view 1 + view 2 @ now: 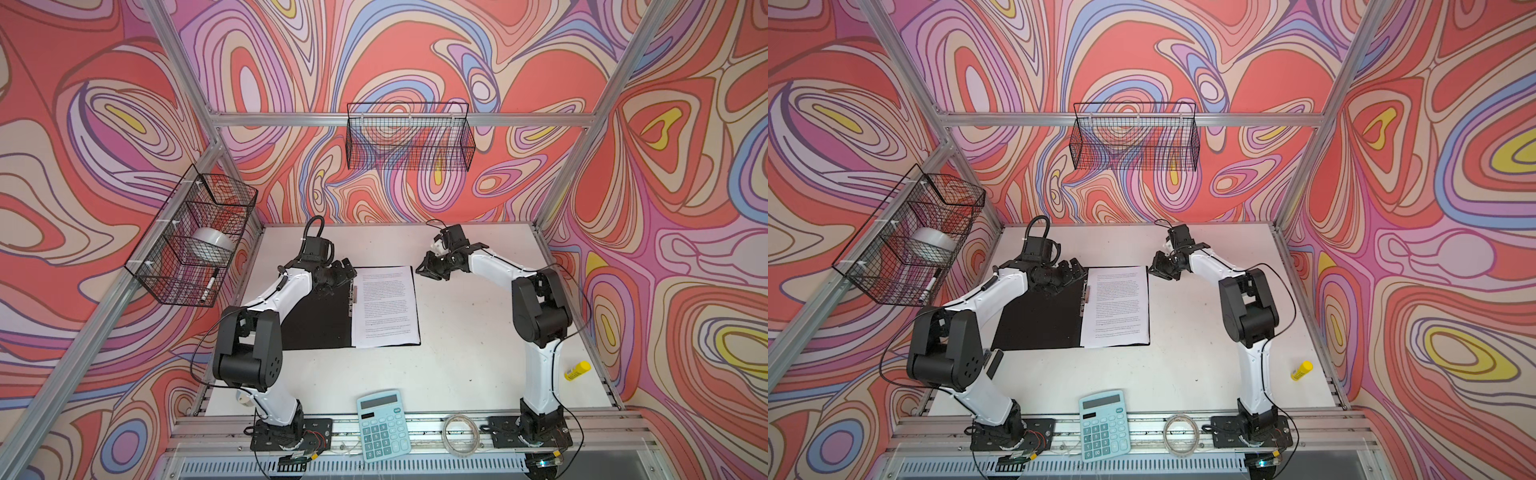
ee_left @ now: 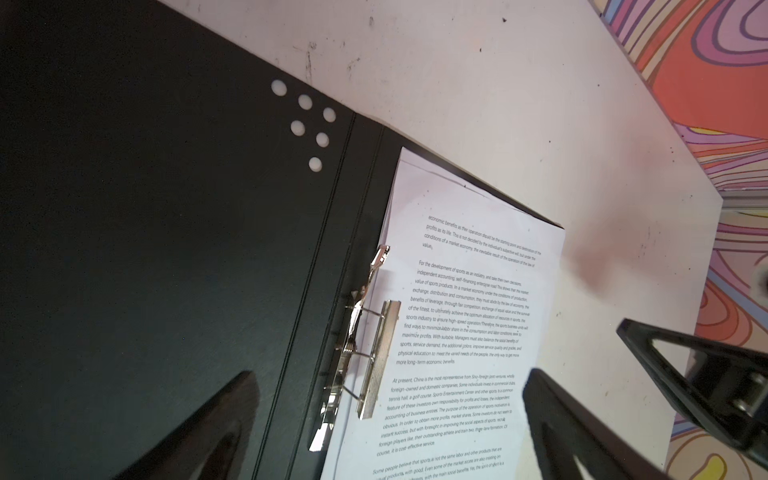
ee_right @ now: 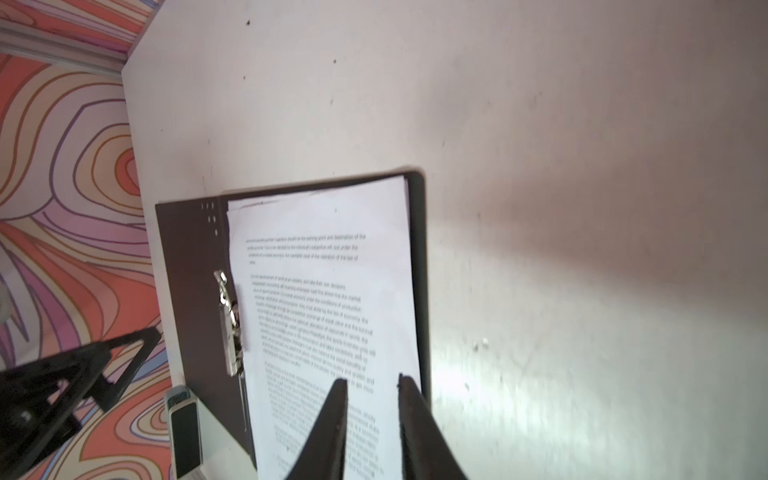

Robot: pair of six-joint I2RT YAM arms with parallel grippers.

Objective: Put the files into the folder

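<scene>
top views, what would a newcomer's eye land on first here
The swirling red, pink and purple patterned walls surround everything. On the white table, left of middle, the flat black folder lies open with the white printed paper sheets on its right half. A teal calculator sits at the front edge.

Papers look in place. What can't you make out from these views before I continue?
- Sheet count of the files: edges too fine in every view.
- Whether the metal clip presses them: left wrist view, angle unclear.
- Far left corner of the folder: both top views, left arm covers it.
- Printed text: right wrist view, blurred.
</scene>
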